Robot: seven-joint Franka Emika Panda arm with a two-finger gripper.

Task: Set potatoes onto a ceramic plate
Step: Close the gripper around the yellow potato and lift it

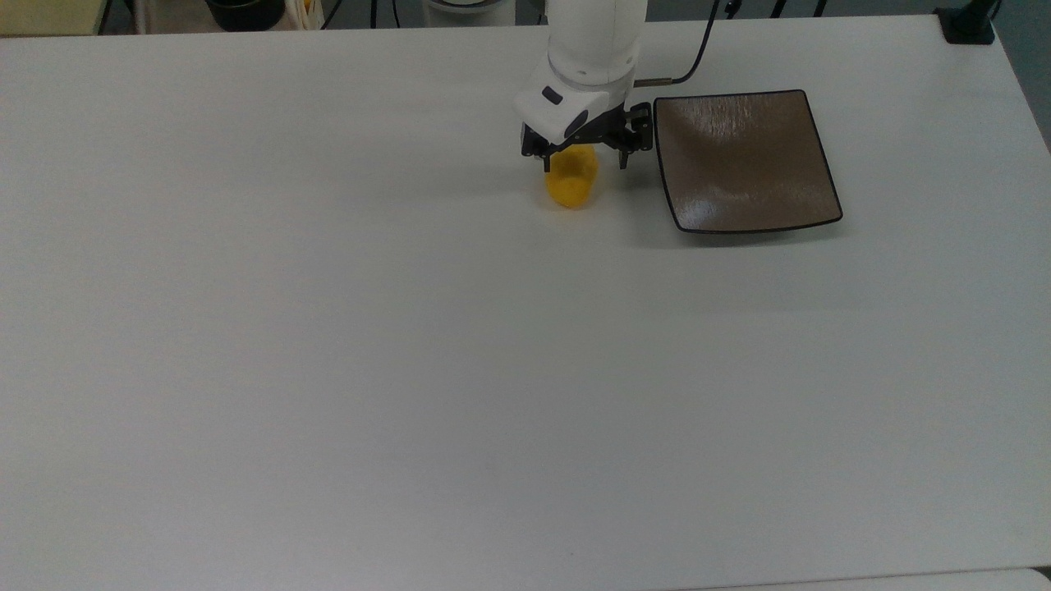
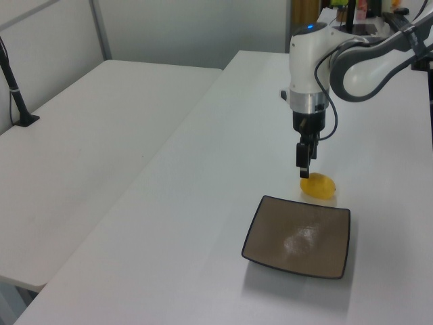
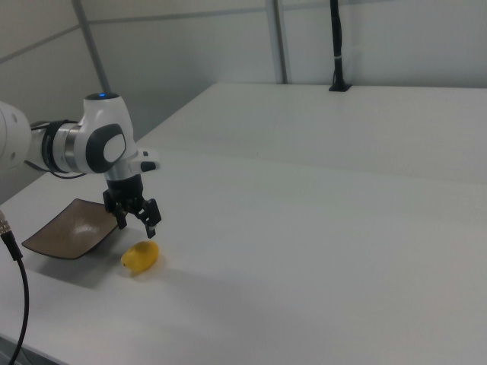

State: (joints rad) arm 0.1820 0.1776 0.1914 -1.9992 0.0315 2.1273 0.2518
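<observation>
A potato lies on the desk point(image 1: 410, 345) just beside the ceramic plate point(image 1: 743, 160). Above it hovers the pincer point(image 1: 585, 162) with fingers spread. It should descend straight, straddle the narrow width, and close only when low enough.

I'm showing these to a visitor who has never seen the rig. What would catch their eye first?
Likely the bright yellow potato lying on the white table, with the open gripper hanging just above it. Next, the glossy brown plate, which sits bare beside the potato, toward the top view's right.
</observation>
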